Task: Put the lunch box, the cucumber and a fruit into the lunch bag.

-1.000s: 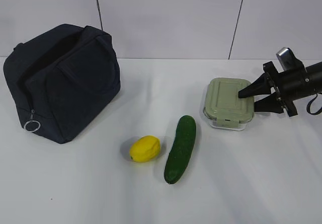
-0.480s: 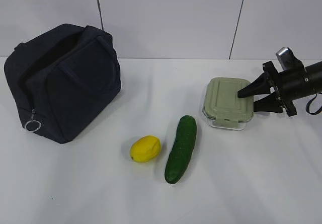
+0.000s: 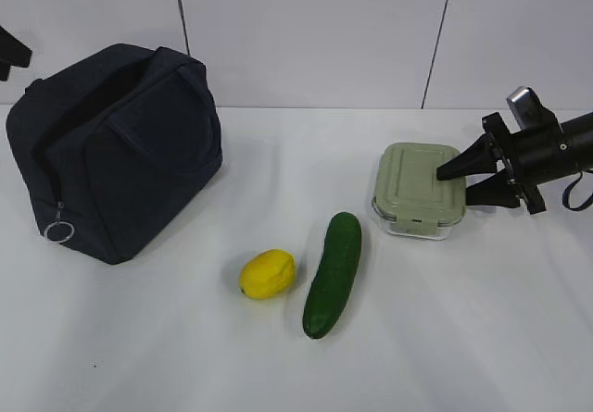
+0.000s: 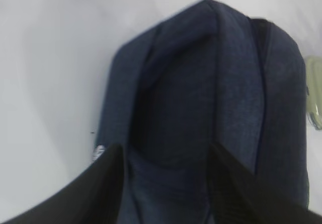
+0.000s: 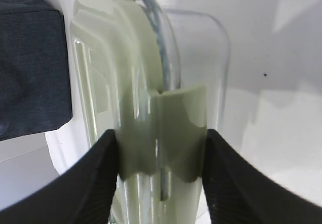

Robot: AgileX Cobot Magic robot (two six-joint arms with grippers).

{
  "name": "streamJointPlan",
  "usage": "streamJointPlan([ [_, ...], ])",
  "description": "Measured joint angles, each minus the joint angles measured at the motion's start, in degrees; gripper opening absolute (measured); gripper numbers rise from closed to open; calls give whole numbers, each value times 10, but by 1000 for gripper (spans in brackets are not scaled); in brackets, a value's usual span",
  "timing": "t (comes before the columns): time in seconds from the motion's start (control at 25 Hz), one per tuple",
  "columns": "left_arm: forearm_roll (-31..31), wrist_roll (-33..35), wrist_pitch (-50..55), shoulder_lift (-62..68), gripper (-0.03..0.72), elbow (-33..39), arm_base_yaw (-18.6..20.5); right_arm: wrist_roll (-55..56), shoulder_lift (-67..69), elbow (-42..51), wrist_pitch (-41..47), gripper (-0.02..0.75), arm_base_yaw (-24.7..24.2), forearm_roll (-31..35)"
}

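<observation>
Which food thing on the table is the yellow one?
The fruit, small and oval. It lies left of the long dark green cucumber, which is the only other food there.

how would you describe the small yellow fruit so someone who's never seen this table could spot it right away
Start at the boxy dark navy fabric lunch bag on the left of the white table, then look to its lower right, toward the front edge. There the small, bright yellow oval fruit lies just left of the long, glossy dark green cucumber, apart from it. It is the only yellow thing, and far shorter than the cucumber.
</observation>
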Motion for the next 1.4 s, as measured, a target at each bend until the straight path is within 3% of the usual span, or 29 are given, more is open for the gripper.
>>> streamJointPlan([
  [0.36,11,5,8,6,373,-1,-50,0,0,0,0,393,1,0],
  [0.72,41,7,10,6,367,-1,-54,0,0,0,0,392,1,0],
  [1.08,39,7,11,28,289,-1,-66,0,0,0,0,392,1,2],
  [1.2,39,7,11,29,223,-1,-72,0,0,0,0,392,1,4],
  [1.32,39,7,11,29,76,-1,-73,0,0,0,0,392,1,4],
  [1.4,39,7,11,29,43,-1,-73,0,0,0,0,392,1,4],
])
